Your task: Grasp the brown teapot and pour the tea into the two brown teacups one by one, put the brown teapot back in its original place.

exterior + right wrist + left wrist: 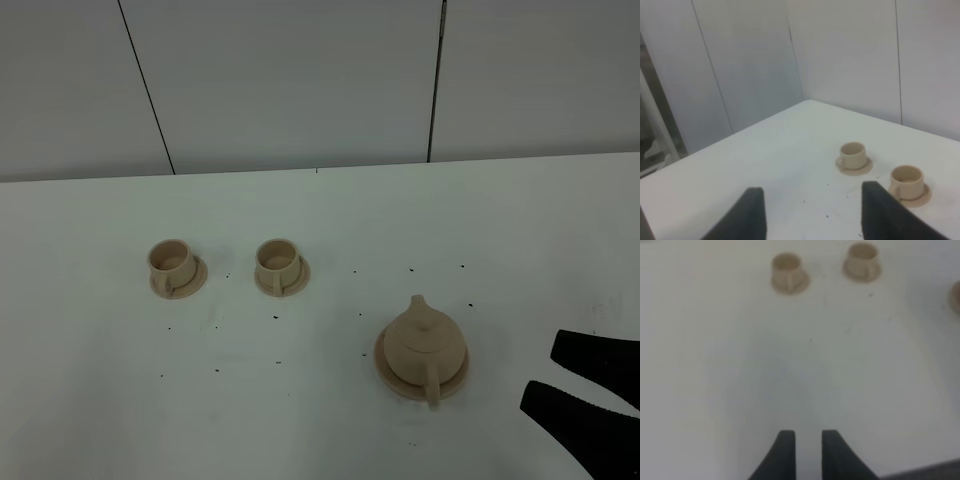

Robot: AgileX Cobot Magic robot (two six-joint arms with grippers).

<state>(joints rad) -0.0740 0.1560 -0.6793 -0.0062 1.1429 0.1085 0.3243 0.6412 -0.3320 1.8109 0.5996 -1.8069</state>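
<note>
Counter (100, 400) of plain white was seen to fill most of the high view, with pale grey wall panels (300, 80) standing behind its far edge.

The right gripper (542, 372) was reached in over the right edge, close to the near right corner. Its two black fingers were spread wide apart with nothing between them and were pointed toward the left edge. In its own wrist view the right gripper (812, 197) was aimed across the counter, with the cups beyond its fingertips.

The left gripper (807, 435) was shown only by its wrist camera. It was tilted down over bare counter, its fingers parted by a narrow gap and nothing held.

The brown teapot (425, 340) was set upright on the large saucer (380, 362), right of the counter's middle and just short of the right gripper's fingertips, apart from them. Its spout was turned to the far edge and its handle to the near edge.

The two brown teacups were stood side by side toward the far left, well apart from the teapot, each on a small saucer. The left cup (170, 260) (788, 272) (853, 156) was placed nearer the left edge. The right cup (277, 260) (862, 260) (907, 181) was placed nearer the middle.

Small dark specks (276, 317) were scattered over the counter.
</note>
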